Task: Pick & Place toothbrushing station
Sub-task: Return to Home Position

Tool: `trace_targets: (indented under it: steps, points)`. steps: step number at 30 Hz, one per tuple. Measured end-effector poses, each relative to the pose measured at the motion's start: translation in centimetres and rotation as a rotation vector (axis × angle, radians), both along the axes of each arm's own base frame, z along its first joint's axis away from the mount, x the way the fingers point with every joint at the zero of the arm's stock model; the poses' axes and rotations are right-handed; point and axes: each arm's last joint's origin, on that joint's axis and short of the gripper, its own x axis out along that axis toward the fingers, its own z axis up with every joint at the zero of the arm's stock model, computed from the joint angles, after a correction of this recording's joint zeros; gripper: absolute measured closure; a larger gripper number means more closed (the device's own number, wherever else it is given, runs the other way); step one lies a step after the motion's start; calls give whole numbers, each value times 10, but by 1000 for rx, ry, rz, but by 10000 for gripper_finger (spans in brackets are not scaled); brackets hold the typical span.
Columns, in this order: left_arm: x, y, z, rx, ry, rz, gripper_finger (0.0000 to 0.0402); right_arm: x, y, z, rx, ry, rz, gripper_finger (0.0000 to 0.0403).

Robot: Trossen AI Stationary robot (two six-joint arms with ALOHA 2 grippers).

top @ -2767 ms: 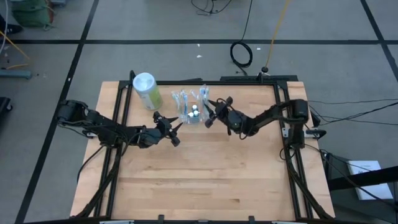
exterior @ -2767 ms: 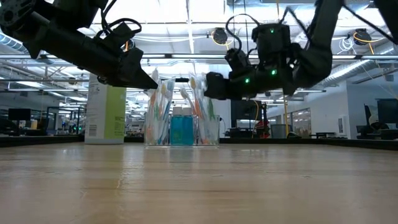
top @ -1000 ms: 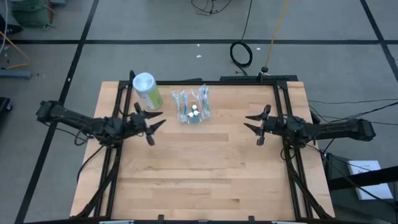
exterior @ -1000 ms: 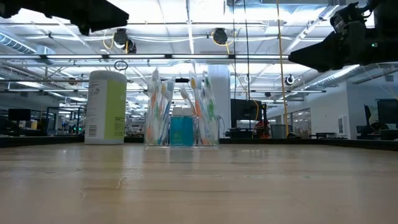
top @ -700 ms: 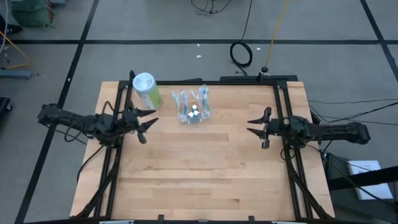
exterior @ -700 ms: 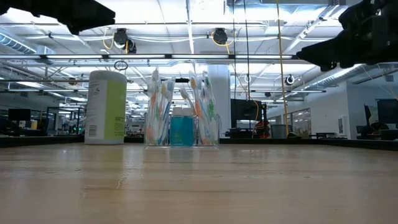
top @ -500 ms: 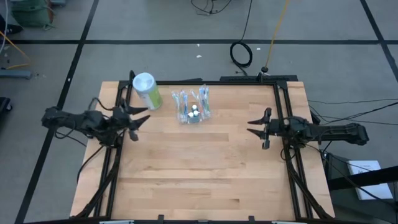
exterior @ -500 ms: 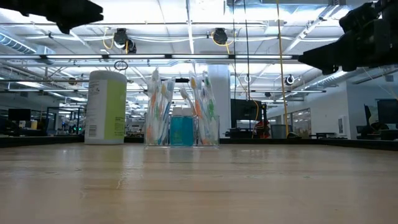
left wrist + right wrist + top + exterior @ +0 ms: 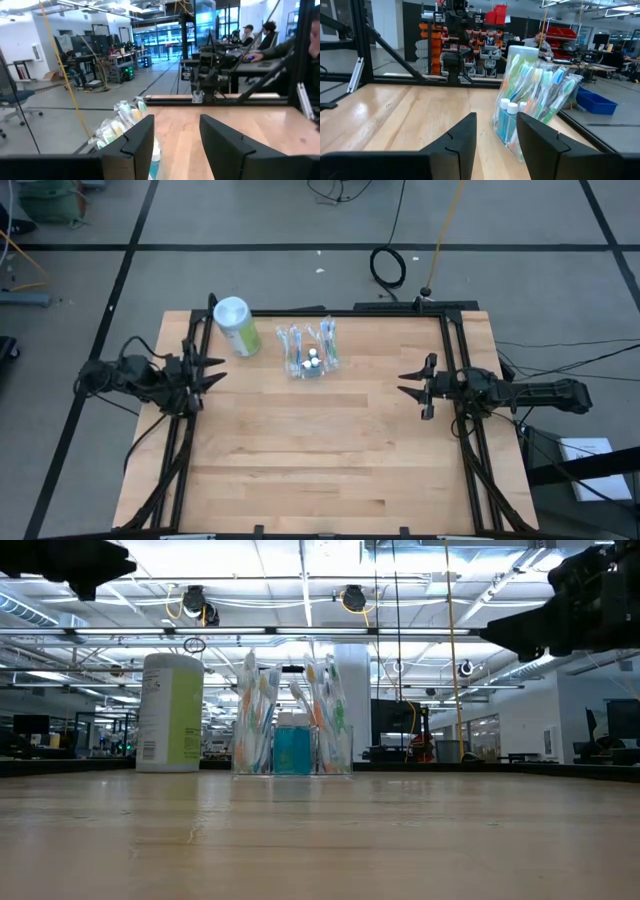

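Note:
The toothbrushing station (image 9: pixel 310 352), a small clear holder with coloured toothbrushes and blue white-capped tubes, stands on its base at the table's far middle. It also shows in the low view (image 9: pixel 292 725), the left wrist view (image 9: pixel 119 126) and the right wrist view (image 9: pixel 535 97). My left gripper (image 9: pixel 212 370) is open and empty above the table's left edge, pointing toward the station. My right gripper (image 9: pixel 402 385) is open and empty near the table's right side, pointing left. Both hang high in the low view, the left gripper (image 9: pixel 70 565) and the right gripper (image 9: pixel 530 630).
A green canister with a white lid (image 9: pixel 235 326) stands left of the station, near the far left corner. Black frame rails (image 9: pixel 188 440) run along the table's left and right sides. People sit at desks in the room beyond (image 9: pixel 252 37).
My left gripper has drawn back from the middle toward the table's left edge, staying open. My right gripper has gone well back from the middle toward the right edge and then held still. The station and canister have stayed in place.

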Motion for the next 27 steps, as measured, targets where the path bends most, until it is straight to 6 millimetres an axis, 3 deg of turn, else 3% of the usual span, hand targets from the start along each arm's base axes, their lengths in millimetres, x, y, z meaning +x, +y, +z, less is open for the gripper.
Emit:
trace_targets:
  steps: [7,13,22,27]
  points:
    - [8,-2,-17,30,12,22,240,0,0,0,1,0,-1,273]
    - [20,-7,-37,78,-6,-59,240,0,0,0,-1,1,-2,273]
    - [37,-16,-83,147,-35,-215,240,0,0,0,-1,2,-2,273]
    - [37,-17,-83,141,-27,-226,240,0,0,0,0,1,-2,273]
